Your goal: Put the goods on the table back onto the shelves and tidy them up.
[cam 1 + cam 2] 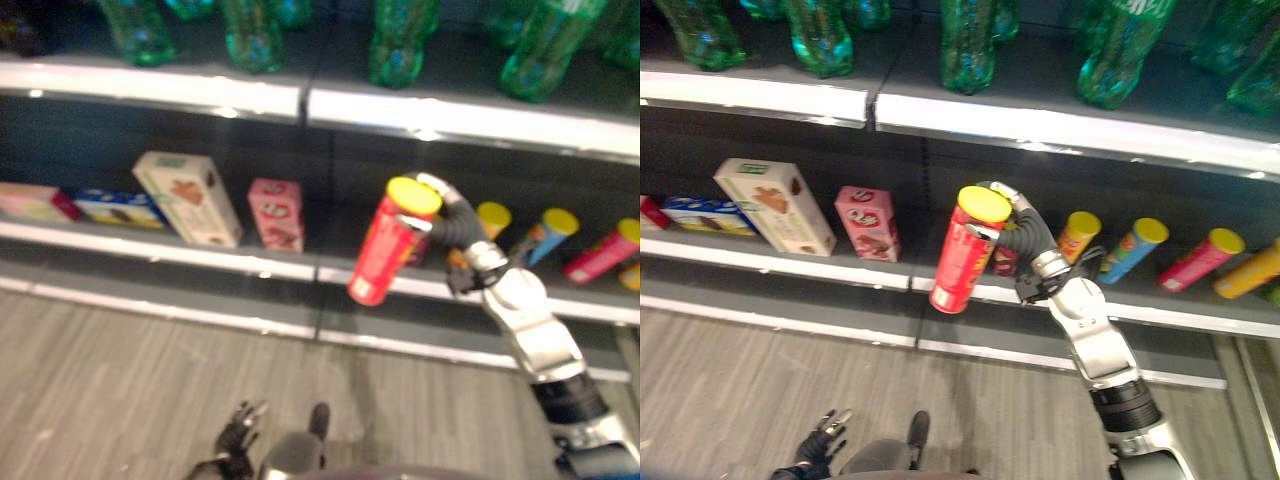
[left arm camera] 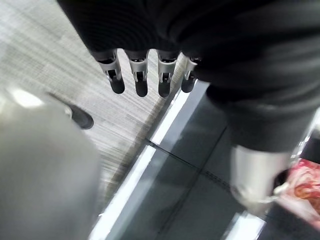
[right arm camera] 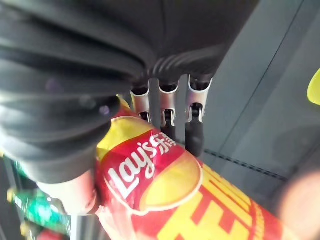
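My right hand is shut on a red chip can with a yellow lid, held tilted in the air in front of the lower shelf. In the right wrist view the fingers curl over the red can. Several more chip cans stand on the lower shelf to the right: a yellow-lidded orange one, a blue one, a pink one. My left hand hangs low near the floor, its fingers straight and holding nothing.
A cream box and a pink box stand on the lower shelf to the left, with a flat blue pack and a pink one beyond. Green bottles line the upper shelf. Grey wood floor runs below.
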### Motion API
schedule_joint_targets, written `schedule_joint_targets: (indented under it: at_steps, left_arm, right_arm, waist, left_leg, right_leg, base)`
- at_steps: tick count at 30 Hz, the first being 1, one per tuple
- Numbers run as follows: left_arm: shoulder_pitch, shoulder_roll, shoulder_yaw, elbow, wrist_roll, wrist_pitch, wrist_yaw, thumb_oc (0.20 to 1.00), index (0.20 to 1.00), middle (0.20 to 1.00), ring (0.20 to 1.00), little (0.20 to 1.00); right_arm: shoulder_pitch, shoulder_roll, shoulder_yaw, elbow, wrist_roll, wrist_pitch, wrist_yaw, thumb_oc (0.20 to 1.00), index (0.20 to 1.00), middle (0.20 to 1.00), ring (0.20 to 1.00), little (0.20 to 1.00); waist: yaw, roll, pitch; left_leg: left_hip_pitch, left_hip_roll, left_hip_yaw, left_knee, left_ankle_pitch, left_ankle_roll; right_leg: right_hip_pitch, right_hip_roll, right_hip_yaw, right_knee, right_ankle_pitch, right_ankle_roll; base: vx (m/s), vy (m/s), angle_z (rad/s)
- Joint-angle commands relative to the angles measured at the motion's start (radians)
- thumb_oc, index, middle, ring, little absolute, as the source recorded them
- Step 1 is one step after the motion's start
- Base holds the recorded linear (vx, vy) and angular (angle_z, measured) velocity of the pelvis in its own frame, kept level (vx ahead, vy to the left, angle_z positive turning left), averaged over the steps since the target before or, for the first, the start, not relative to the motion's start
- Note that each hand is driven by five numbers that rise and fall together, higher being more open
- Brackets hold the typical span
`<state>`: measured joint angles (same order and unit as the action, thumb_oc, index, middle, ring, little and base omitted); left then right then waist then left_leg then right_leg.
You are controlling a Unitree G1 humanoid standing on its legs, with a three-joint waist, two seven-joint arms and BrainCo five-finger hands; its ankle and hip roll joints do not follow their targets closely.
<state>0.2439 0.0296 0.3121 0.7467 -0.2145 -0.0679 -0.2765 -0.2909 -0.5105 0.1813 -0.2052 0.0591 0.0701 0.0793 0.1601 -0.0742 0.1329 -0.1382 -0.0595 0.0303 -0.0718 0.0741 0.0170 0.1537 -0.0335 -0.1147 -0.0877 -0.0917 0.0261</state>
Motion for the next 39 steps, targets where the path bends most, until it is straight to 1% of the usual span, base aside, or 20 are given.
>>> schedule_joint_targets:
  at_steps: [1, 2, 3, 5, 6, 7, 8, 9, 10, 11, 12, 13, 14, 15, 17, 21, 27, 35, 38, 39]
  left_arm:
    - [-0.014, 0.054, -0.060, -0.012, 0.009, -0.016, -0.012, 1.000, 1.000, 1.000, 1.000, 1.000]
    - [-0.013, 0.054, -0.060, -0.012, 0.009, -0.016, -0.012, 1.000, 1.000, 1.000, 1.000, 1.000]
    - [-0.009, 0.065, -0.059, -0.013, 0.009, -0.017, -0.016, 1.000, 1.000, 1.000, 1.000, 1.000]
    - [-0.009, 0.084, -0.067, -0.024, 0.004, -0.012, -0.020, 1.000, 1.000, 1.000, 1.000, 1.000]
    - [-0.009, 0.089, -0.082, -0.025, 0.005, -0.004, -0.030, 1.000, 1.000, 1.000, 1.000, 1.000]
    - [-0.008, 0.088, -0.081, -0.032, 0.003, -0.004, -0.033, 1.000, 1.000, 1.000, 1.000, 1.000]
    - [-0.013, 0.091, -0.083, -0.032, 0.000, -0.004, -0.030, 1.000, 1.000, 1.000, 1.000, 1.000]
    - [-0.014, 0.090, -0.082, -0.033, 0.000, -0.003, -0.030, 1.000, 1.000, 1.000, 1.000, 1.000]
    - [-0.021, 0.098, -0.101, -0.029, -0.004, -0.001, -0.030, 1.000, 1.000, 1.000, 1.000, 1.000]
    - [-0.033, 0.123, -0.135, -0.035, -0.016, -0.001, -0.034, 1.000, 1.000, 1.000, 1.000, 1.000]
    - [-0.034, 0.123, -0.135, -0.036, -0.016, 0.000, -0.034, 1.000, 1.000, 1.000, 1.000, 1.000]
    - [-0.053, 0.156, -0.153, -0.037, -0.023, -0.001, -0.031, 1.000, 1.000, 1.000, 1.000, 1.000]
    - [-0.054, 0.156, -0.153, -0.037, -0.023, -0.001, -0.031, 1.000, 1.000, 1.000, 1.000, 1.000]
    - [-0.065, 0.198, -0.138, -0.032, -0.041, 0.001, -0.020, 1.000, 1.000, 1.000, 1.000, 1.000]
    - [-0.067, 0.208, -0.130, -0.027, -0.047, 0.000, -0.018, 1.000, 1.000, 1.000, 1.000, 1.000]
    - [-0.065, 0.184, -0.117, -0.020, -0.061, -0.005, -0.020, 1.000, 1.000, 1.000, 1.000, 1.000]
    - [-0.062, 0.149, -0.128, -0.041, -0.073, -0.006, -0.029, 1.000, 1.000, 1.000, 1.000, 1.000]
    - [-0.078, 0.164, -0.127, -0.046, -0.092, -0.008, -0.035, 1.000, 1.000, 1.000, 1.000, 1.000]
    - [-0.086, 0.169, -0.133, -0.066, -0.109, -0.005, -0.042, 1.000, 1.000, 1.000, 1.000, 1.000]
    - [-0.088, 0.167, -0.132, -0.066, -0.109, -0.005, -0.042, 1.000, 1.000, 1.000, 1.000, 1.000]
  right_arm:
    - [-0.029, 0.080, -0.076, -0.089, 0.013, -0.089, 0.006, 0.200, 0.200, 0.200, 0.200, 0.200]
    - [-0.028, 0.081, -0.076, -0.089, 0.013, -0.089, 0.006, 0.200, 0.200, 0.200, 0.200, 0.200]
    - [-0.032, 0.085, -0.068, -0.084, 0.012, -0.088, 0.008, 0.200, 0.200, 0.200, 0.200, 0.200]
    - [-0.044, 0.094, -0.062, -0.076, 0.019, -0.086, 0.005, 0.200, 0.200, 0.200, 0.200, 0.200]
    - [-0.105, 0.069, -0.019, -0.071, 0.028, -0.074, 0.000, 0.200, 0.200, 0.200, 0.200, 0.200]
    - [-0.128, 0.065, -0.008, -0.069, 0.028, -0.072, 0.000, 0.200, 0.200, 0.200, 0.200, 0.200]
    - [-0.155, 0.059, 0.001, -0.068, 0.025, -0.070, 0.001, 0.200, 0.200, 0.200, 0.200, 0.200]
    - [-0.157, 0.059, 0.002, -0.067, 0.026, -0.070, 0.001, 0.200, 0.200, 0.200, 0.200, 0.200]
    - [-0.167, 0.054, -0.015, -0.070, 0.021, -0.070, -0.002, 0.200, 0.200, 0.200, 0.200, 0.200]
    - [-0.200, 0.034, -0.027, -0.066, 0.007, -0.067, -0.019, 0.200, 0.200, 0.200, 0.200, 0.200]
    - [-0.202, 0.034, -0.027, -0.066, 0.007, -0.067, -0.019, 0.200, 0.200, 0.200, 0.200, 0.200]
    - [-0.248, 0.026, -0.027, -0.063, -0.007, -0.064, -0.043, 0.200, 0.200, 0.200, 0.200, 0.200]
    - [-0.250, 0.026, -0.028, -0.062, -0.007, -0.065, -0.043, 0.200, 0.200, 0.200, 0.200, 0.200]
    - [-0.308, 0.000, -0.010, -0.055, -0.027, -0.055, -0.060, 0.200, 0.200, 0.200, 0.200, 0.200]
    - [-0.327, -0.028, -0.015, -0.058, -0.033, -0.047, -0.064, 0.200, 0.200, 0.200, 0.200, 0.200]
    - [-0.346, -0.071, -0.027, -0.073, -0.045, -0.042, -0.077, 0.200, 0.200, 0.200, 0.200, 0.200]
    - [-0.383, -0.116, -0.028, -0.079, -0.061, -0.031, -0.088, 0.200, 0.200, 0.200, 0.200, 0.200]
    - [-0.548, -0.186, 0.062, -0.020, -0.090, 0.002, -0.097, 0.200, 0.200, 0.200, 0.200, 0.200]
    - [-0.682, -0.220, 0.120, 0.057, -0.129, 0.016, -0.116, 0.200, 0.200, 0.200, 0.200, 0.200]
    - [-0.688, -0.220, 0.123, 0.061, -0.129, 0.015, -0.117, 0.200, 0.200, 0.200, 0.200, 0.200]
  waist:
    - [-0.014, 0.000, 0.024]
    - [-0.013, 0.000, 0.023]
    - [-0.004, -0.004, 0.015]
    - [0.004, -0.011, 0.018]
    - [0.004, 0.017, 0.028]
    - [0.005, 0.032, 0.025]
    - [0.004, 0.048, 0.022]
    - [0.007, 0.049, 0.023]
    - [-0.007, 0.068, 0.017]
    - [-0.020, 0.086, 0.023]
    - [-0.022, 0.085, 0.022]
    - [-0.026, 0.094, 0.056]
    - [-0.024, 0.093, 0.056]
    - [-0.018, 0.086, 0.099]
    - [-0.013, 0.077, 0.119]
    - [-0.019, 0.074, 0.155]
    - [-0.029, 0.076, 0.192]
    - [-0.040, 0.096, 0.269]
    - [-0.040, 0.128, 0.313]
    - [-0.041, 0.129, 0.315]
  left_leg:
    - [0.139, 0.146, -0.038, -0.015, -0.042, -0.005]
    - [0.138, 0.147, -0.037, -0.015, -0.043, -0.006]
    - [0.127, 0.177, -0.048, -0.015, -0.045, 0.000]
    - [0.082, 0.259, -0.067, -0.015, -0.018, 0.001]
    - [0.070, 0.356, -0.116, -0.015, 0.025, -0.018]
    - [0.088, 0.355, -0.139, -0.011, 0.032, -0.027]
    - [0.100, 0.350, -0.136, -0.008, 0.031, -0.039]
    - [0.103, 0.352, -0.132, -0.008, 0.029, -0.040]
    - [0.102, 0.349, -0.090, -0.015, 0.033, -0.053]
    - [0.088, 0.315, -0.097, -0.015, 0.028, -0.063]
    - [0.086, 0.313, -0.098, -0.015, 0.028, -0.062]
    - [0.076, 0.301, -0.083, -0.015, 0.025, -0.065]
    - [0.076, 0.301, -0.081, -0.015, 0.025, -0.065]
    - [0.063, 0.295, -0.079, -0.015, 0.006, -0.062]
    - [0.062, 0.290, -0.080, -0.015, 0.007, -0.066]
    - [0.063, 0.289, -0.088, -0.015, -0.002, -0.067]
    - [0.071, 0.308, -0.093, -0.015, 0.001, -0.071]
    - [0.069, 0.336, -0.098, -0.015, 0.019, -0.078]
    - [0.055, 0.344, -0.099, -0.015, 0.026, -0.081]
    - [0.055, 0.345, -0.099, -0.015, 0.026, -0.081]
  right_leg:
    - [-0.041, -0.022, 0.079, 0.000, 0.177, -0.004]
    - [-0.043, -0.022, 0.080, 0.000, 0.177, -0.004]
    - [-0.052, -0.030, 0.084, 0.000, 0.168, -0.003]
    - [-0.060, -0.060, 0.089, 0.000, 0.169, 0.009]
    - [-0.058, -0.130, 0.100, 0.000, 0.197, 0.019]
    - [-0.064, -0.140, 0.114, 0.000, 0.209, 0.014]
    - [-0.073, -0.155, 0.125, 0.000, 0.212, 0.004]
    - [-0.073, -0.154, 0.129, 0.000, 0.213, 0.003]
    - [-0.082, -0.181, 0.127, 0.000, 0.214, -0.006]
    - [-0.112, -0.229, 0.113, 0.000, 0.197, -0.008]
    - [-0.113, -0.231, 0.112, 0.000, 0.197, -0.007]
    - [-0.163, -0.251, 0.116, 0.000, 0.183, -0.004]
    - [-0.165, -0.252, 0.119, 0.000, 0.183, -0.004]
    - [-0.216, -0.256, 0.129, 0.000, 0.173, -0.002]
    - [-0.220, -0.257, 0.126, 0.000, 0.164, -0.003]
    - [-0.210, -0.250, 0.129, 0.000, 0.162, 0.001]
    - [-0.192, -0.235, 0.128, 0.000, 0.174, 0.009]
    - [-0.182, -0.222, 0.130, 0.025, 0.194, 0.018]
    - [-0.217, -0.228, 0.141, 0.072, 0.192, 0.021]
    - [-0.219, -0.228, 0.142, 0.075, 0.191, 0.021]
  base:
    - [-0.03, 0.003, 0.76]
    - [-0.05, -0.004, 0.29]
    - [-0.03, -0.008, -0.23]
    - [-0.02, 0.191, -0.47]
    - [0.01, 0.472, -0.16]
    - [-0.01, 0.577, -0.22]
    - [-0.04, 0.257, -0.51]
    - [-0.04, 0.315, -1.00]
    - [-0.04, 0.443, -1.08]
    - [-0.04, 0.445, -0.62]
    - [-0.14, 0.459, 0.06]
    - [-0.10, 0.192, 0.50]
    - [-0.24, 0.259, 0.00]
    - [-0.15, 0.074, -0.43]
    - [-0.08, 0.034, -0.39]
    - [0.01, -0.025, 0.11]
    - [0.01, -0.070, -0.05]
    - [-0.01, -0.062, -0.03]
    - [-0.01, -0.005, -0.01]
    - [0.00, 0.000, 0.00]
